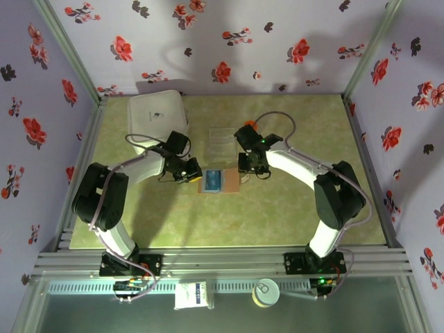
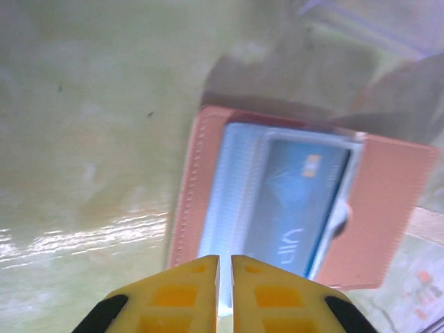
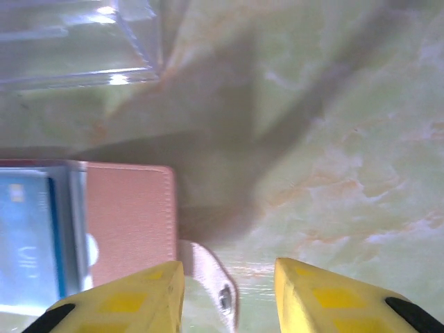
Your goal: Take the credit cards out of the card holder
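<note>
Editor: Card holder (image 1: 232, 182), where is it?

Robot: It lies open and flat on the green surface (image 1: 277, 229), between my two grippers. One teal credit card (image 2: 295, 201) sits tucked in its blue-grey inner panel.

Editor: And the grippers?

Robot: My left gripper (image 2: 225, 291) is all but closed, with only a thin slit between the fingers, right at the holder's near edge. I cannot tell whether anything thin is caught in that slit. My right gripper (image 3: 229, 298) stands wide apart with nothing in it, and the holder's clasp strap (image 3: 211, 277) lies on the table below its fingers.

Editor: What could go wrong?

Robot: The holder looks light, and I judge it is not firmly pinned. If I tug a card that sits snug in its sleeve, the whole holder may slide with it toward the clear plastic box (image 3: 76, 41). If I close on the strap by mistake, I lift the holder and not the card. The card is thin and slick, so a shallow pinch could slip off its edge.
</note>
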`<action>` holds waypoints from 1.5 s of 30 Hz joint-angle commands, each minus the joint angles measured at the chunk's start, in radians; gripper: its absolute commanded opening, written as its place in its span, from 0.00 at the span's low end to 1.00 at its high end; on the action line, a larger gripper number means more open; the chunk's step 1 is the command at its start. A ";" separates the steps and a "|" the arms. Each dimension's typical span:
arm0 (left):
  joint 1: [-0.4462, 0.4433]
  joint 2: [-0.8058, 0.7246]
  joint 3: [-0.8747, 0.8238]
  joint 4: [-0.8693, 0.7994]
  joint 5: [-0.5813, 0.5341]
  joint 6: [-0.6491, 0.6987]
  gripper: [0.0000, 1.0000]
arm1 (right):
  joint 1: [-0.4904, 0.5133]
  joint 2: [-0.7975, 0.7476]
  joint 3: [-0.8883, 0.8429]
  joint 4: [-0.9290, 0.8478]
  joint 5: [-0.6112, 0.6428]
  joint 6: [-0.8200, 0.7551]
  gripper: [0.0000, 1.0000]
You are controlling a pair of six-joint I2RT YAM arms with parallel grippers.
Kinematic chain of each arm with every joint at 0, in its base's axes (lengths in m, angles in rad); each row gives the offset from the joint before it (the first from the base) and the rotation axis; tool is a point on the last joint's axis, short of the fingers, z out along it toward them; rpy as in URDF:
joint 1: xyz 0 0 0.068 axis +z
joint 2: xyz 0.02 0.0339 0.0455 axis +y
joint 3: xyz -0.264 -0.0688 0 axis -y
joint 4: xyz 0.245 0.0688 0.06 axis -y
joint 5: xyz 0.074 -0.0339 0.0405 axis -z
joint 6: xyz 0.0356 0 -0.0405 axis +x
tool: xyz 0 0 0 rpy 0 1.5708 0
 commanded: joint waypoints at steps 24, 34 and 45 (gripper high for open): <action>-0.043 0.113 0.074 0.028 0.066 0.000 0.11 | 0.051 0.161 0.018 0.040 -0.094 0.065 0.51; -0.043 0.117 0.062 0.031 0.066 0.000 0.11 | 0.048 0.244 0.022 0.016 -0.036 0.037 0.68; -0.043 0.116 0.060 0.028 0.066 -0.002 0.11 | 0.054 0.201 0.048 -0.047 0.009 0.012 0.75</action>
